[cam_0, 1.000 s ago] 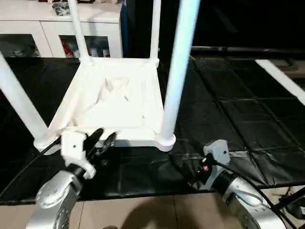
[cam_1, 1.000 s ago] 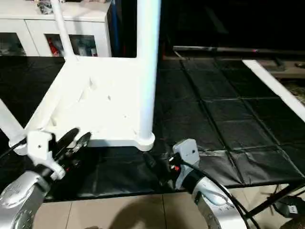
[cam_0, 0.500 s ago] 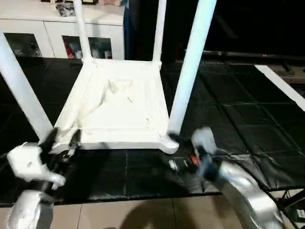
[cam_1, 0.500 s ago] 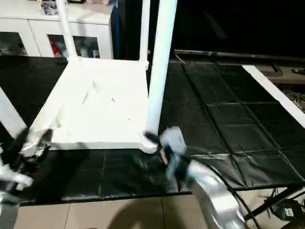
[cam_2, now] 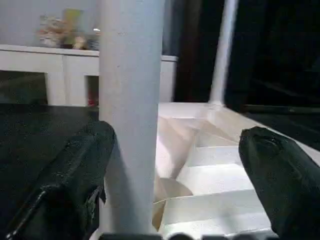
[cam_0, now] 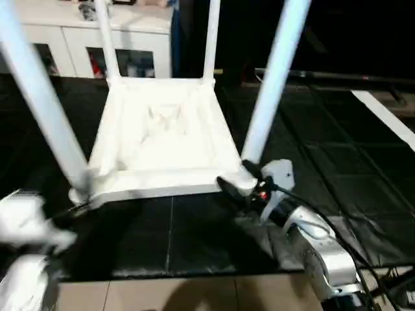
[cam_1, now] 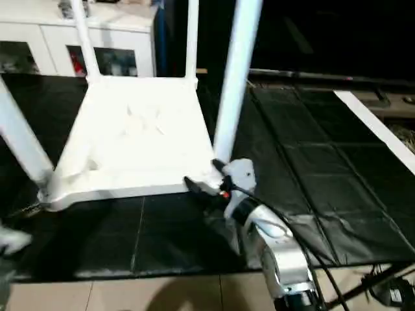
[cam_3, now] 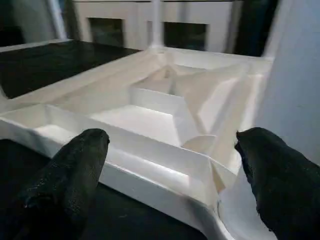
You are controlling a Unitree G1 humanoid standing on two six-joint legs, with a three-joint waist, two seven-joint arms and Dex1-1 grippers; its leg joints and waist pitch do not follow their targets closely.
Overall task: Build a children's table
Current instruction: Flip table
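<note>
on the black mat the tabletop lies upside down, ribbed underside facing up, with all four legs standing in its corner sockets and pointing straight up past the top of the head views. its long axis runs away from the robot toward the white cabinet with glass doors at the back; the near short edge faces the robot, close to the mat's front border and the tiled floor.

a second ago the left gripper sat pinched narrow against the near left edge of the tabletop; now it has spread wide and the arm has lifted away toward the left, a blurred pale shape in the head view. in its wrist view the two black fingers stand far apart with the near left leg rising between them, nothing gripped. the right gripper was low on the mat, well short of the table; it has since come forward and up to the near right corner, beside the base of the near right leg. its jaws were wide then and are wide now: the wrist view shows both black fingers apart, straddling the corner socket rim without clamping it.

the table itself has turned a little, its near end shifting to the right.
</note>
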